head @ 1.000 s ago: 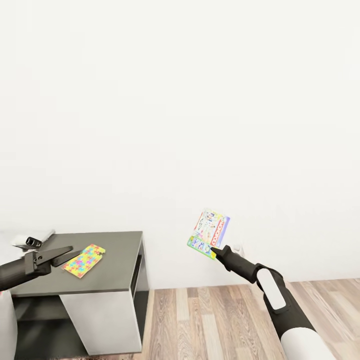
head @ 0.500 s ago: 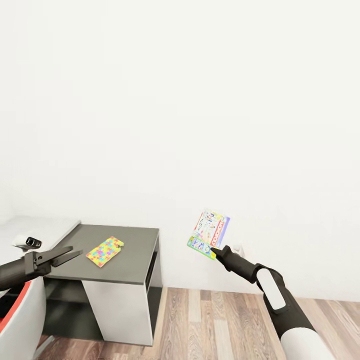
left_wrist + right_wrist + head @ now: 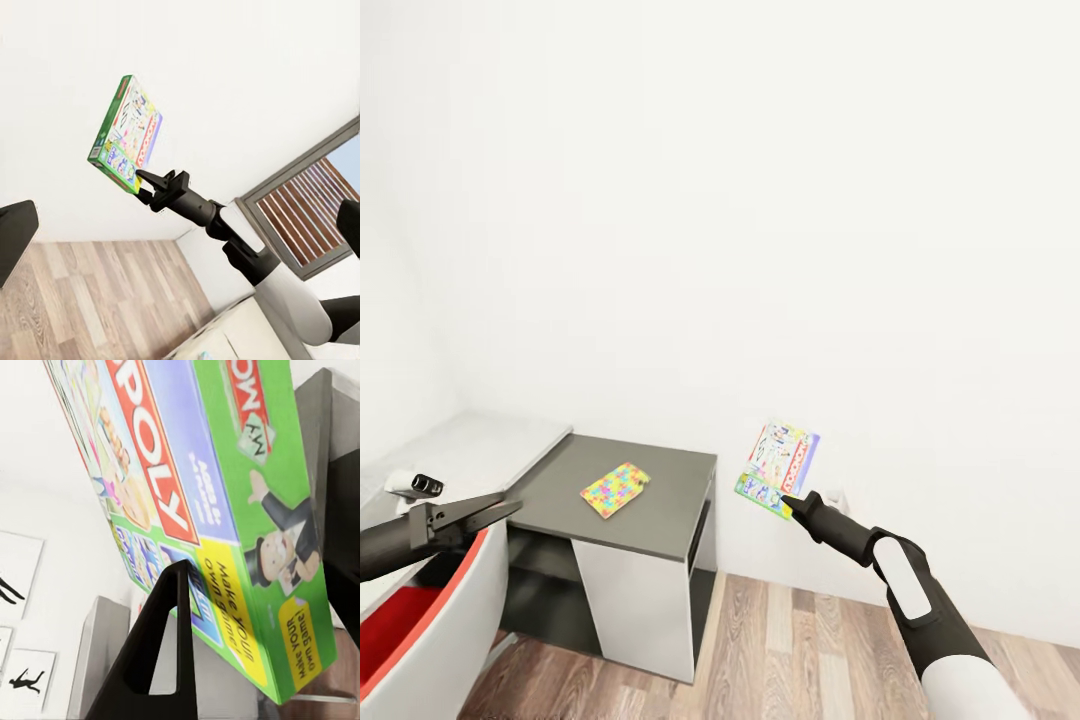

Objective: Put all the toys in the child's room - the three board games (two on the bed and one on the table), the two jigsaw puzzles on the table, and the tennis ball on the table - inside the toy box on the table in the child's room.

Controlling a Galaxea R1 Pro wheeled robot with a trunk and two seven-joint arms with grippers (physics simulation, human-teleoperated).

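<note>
A white-red-green Monopoly board game hangs upright in the air in front of the white wall, and my right gripper is shut on its lower edge. The left wrist view shows the same box gripped by the right gripper. In the right wrist view one dark finger presses against the box. A multicoloured jigsaw puzzle lies flat on the dark grey end of the table. My left gripper is open and holds nothing, to the left of the table's near corner.
The table's light grey top runs back along the left wall. A white and red curved seat stands at the lower left below my left arm. Wood-plank floor lies to the right of the table. A window with blinds is to my right.
The whole view has swung left, so the table and puzzle sit further right in the picture and more light top shows. Both arms keep their pose, with the box still gripped.
</note>
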